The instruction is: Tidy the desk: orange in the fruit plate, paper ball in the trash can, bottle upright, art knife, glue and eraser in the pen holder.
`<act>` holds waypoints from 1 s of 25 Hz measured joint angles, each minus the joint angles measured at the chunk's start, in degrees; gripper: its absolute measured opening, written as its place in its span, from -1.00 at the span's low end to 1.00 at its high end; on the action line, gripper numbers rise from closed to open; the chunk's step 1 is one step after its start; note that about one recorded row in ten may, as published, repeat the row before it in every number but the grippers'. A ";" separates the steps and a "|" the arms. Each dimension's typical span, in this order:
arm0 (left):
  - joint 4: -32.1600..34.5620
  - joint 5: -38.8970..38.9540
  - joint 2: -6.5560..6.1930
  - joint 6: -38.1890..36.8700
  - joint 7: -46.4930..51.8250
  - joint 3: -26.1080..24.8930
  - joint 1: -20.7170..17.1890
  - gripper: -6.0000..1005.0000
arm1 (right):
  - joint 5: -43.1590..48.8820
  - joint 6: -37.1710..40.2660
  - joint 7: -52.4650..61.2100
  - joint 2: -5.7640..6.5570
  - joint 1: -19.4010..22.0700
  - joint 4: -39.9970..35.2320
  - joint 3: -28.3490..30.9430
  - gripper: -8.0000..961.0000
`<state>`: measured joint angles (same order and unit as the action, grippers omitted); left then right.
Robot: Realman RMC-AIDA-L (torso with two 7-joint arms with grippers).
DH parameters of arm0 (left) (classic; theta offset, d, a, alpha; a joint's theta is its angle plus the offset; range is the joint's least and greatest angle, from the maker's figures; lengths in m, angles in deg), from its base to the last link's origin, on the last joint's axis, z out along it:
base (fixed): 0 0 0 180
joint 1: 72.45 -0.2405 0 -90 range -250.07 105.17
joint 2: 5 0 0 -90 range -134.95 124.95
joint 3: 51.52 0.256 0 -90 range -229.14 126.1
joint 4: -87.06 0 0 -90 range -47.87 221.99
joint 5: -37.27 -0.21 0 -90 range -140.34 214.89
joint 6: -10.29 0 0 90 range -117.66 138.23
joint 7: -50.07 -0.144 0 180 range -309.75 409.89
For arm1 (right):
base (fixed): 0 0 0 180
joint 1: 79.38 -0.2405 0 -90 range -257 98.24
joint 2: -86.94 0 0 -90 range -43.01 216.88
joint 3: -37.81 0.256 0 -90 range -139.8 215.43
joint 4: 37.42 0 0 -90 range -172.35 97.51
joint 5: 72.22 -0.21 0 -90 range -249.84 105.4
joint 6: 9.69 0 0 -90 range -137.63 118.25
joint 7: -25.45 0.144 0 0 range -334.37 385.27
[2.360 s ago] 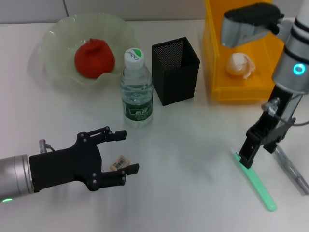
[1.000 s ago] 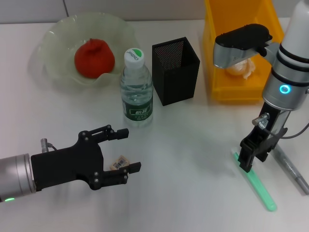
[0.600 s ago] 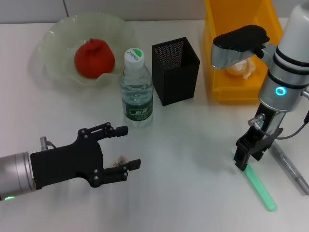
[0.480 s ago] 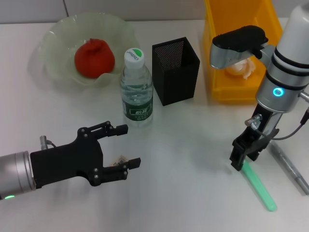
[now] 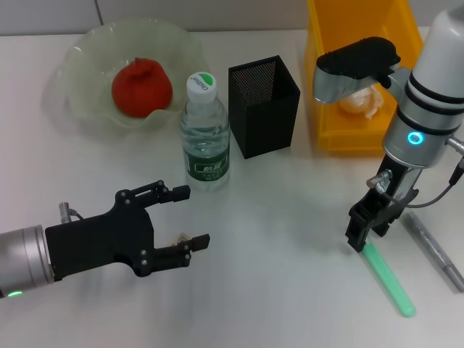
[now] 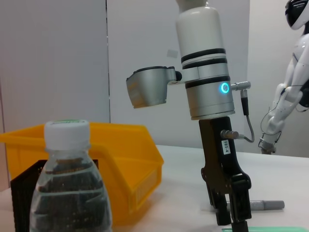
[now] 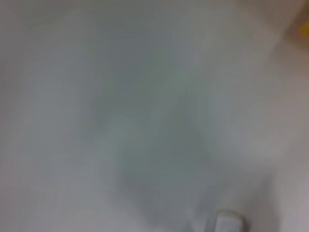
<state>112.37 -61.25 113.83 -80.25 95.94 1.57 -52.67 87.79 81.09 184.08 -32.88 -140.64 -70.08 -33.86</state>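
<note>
Head view: left gripper point(image 5: 176, 217), jaws spread above tiny tan eraser point(image 5: 178, 238).
Eraser handling: light, stiff; pinch its long sides.
Right gripper point(image 5: 360, 233): jaws partly open, over green stick point(image 5: 386, 278).

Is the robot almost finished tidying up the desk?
About halfway. Done: the orange sits in the fruit plate, the paper ball is in the trash can, the bottle stands upright. In hand: the left gripper, jaws open, is above the eraser; the right gripper is at the green art knife. The pen holder looks empty.
</note>
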 joint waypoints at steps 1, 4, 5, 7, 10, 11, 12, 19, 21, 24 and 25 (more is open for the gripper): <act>0.00 0.00 0.00 0.20 0.00 0.00 0.05 0.56 | 0.00 -0.12 0.01 0.00 0.00 -0.01 -0.05 0.01; 0.00 0.00 0.00 0.31 0.00 0.01 0.15 0.56 | 0.00 -0.53 0.01 0.00 -0.01 -0.03 -0.29 0.00; 0.00 0.00 0.00 0.31 0.00 0.01 0.15 0.56 | 0.00 -0.56 0.01 0.00 -0.02 -0.03 -0.34 0.00; 0.00 0.00 0.00 0.31 0.00 0.01 0.15 0.56 | 0.00 -0.59 0.01 -0.01 -0.07 0.00 -0.38 0.00; 0.00 0.00 0.00 0.37 0.00 0.01 0.26 0.56 | 0.00 -0.64 0.00 -0.02 -0.06 0.03 -0.39 -0.06; 0.00 0.00 0.00 0.37 0.00 0.01 0.26 0.56 | 0.00 -0.65 -0.03 -0.03 -0.04 0.02 -0.40 -0.09; 0.00 0.00 0.00 0.37 0.00 0.00 0.30 0.56 | -0.05 -0.69 -0.06 -0.03 -0.03 0.01 -0.40 -0.12; -0.14 0.00 0.00 0.46 -0.50 -0.01 0.43 0.56 | -0.61 -0.99 -0.31 -0.07 -0.12 0.11 -0.53 -0.19; -0.49 0.02 0.00 0.46 -1.06 -0.01 0.44 0.56 | -0.63 -1.13 -0.33 -0.07 -0.17 0.20 -0.61 -0.20; -0.79 0.08 0.00 0.46 -1.51 -0.01 0.44 0.56 | -0.66 -1.24 -0.35 -0.07 -0.17 0.22 -0.70 -0.20; -0.79 0.09 0.00 0.46 -1.54 0.00 0.44 0.56 | -0.67 -1.25 -0.38 -0.07 -0.17 0.23 -0.77 -0.20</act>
<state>111.58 -61.17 113.83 -79.79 94.40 1.56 -52.23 87.12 79.84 183.70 -32.95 -140.81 -69.86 -34.63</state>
